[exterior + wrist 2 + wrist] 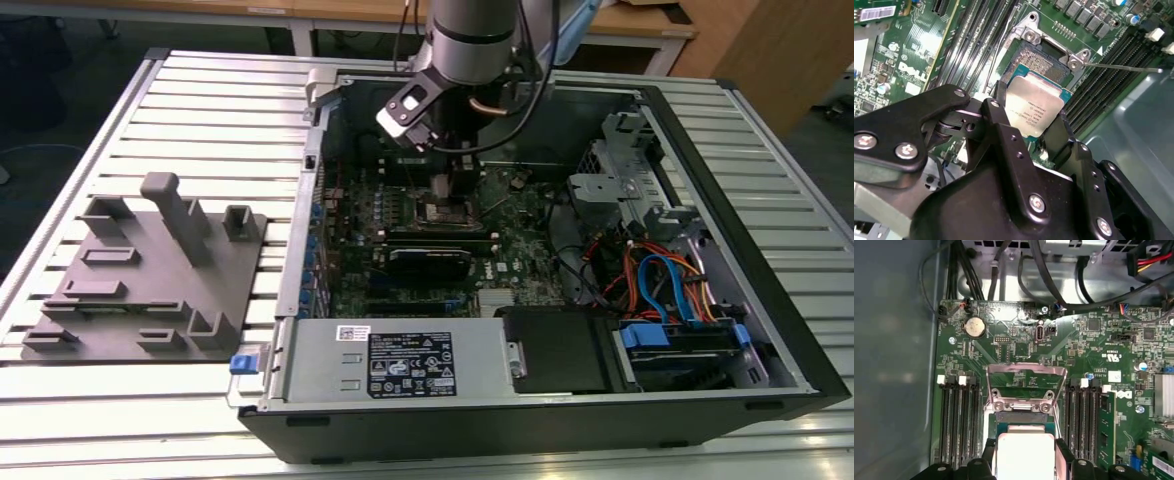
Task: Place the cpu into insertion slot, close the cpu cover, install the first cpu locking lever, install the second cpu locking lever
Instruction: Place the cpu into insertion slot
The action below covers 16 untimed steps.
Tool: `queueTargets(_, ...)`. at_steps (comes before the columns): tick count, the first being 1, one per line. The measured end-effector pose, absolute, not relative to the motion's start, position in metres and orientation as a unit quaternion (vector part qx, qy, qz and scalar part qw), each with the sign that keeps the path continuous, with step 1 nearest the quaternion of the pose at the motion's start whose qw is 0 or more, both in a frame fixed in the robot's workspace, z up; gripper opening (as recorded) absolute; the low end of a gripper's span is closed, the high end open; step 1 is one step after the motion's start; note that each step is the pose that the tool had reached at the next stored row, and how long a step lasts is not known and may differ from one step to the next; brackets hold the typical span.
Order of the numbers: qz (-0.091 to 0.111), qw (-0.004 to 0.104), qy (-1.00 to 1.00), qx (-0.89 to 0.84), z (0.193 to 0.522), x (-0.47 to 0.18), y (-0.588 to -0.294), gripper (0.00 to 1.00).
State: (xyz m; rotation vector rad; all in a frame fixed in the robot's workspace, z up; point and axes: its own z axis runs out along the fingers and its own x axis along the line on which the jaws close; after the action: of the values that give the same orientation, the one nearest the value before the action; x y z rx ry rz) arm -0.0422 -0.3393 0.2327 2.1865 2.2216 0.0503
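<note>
Cpu (1036, 107) is clamped in the jaws by two opposite edges, just over the insertion slot (1044, 54). Looks not seated yet. Cpu cover (1026, 374) is flipped open and a locking lever (1124, 66) is unlatched, so I judge all four steps are left. In the exterior view the slot is at 11 o'clock of the case (561, 425) centre. Memory slots (956, 422) flank it closely on both sides; room above is open.
</note>
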Motion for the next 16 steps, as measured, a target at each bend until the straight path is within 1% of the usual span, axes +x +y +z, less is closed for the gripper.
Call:
queueTargets(8, 0.016, 0.012, 0.712, 0.701, 0.218, -0.042, -0.34, 0.54)
queueTargets(16, 0.016, 0.012, 0.712, 0.701, 0.215, -0.042, -0.34, 0.54)
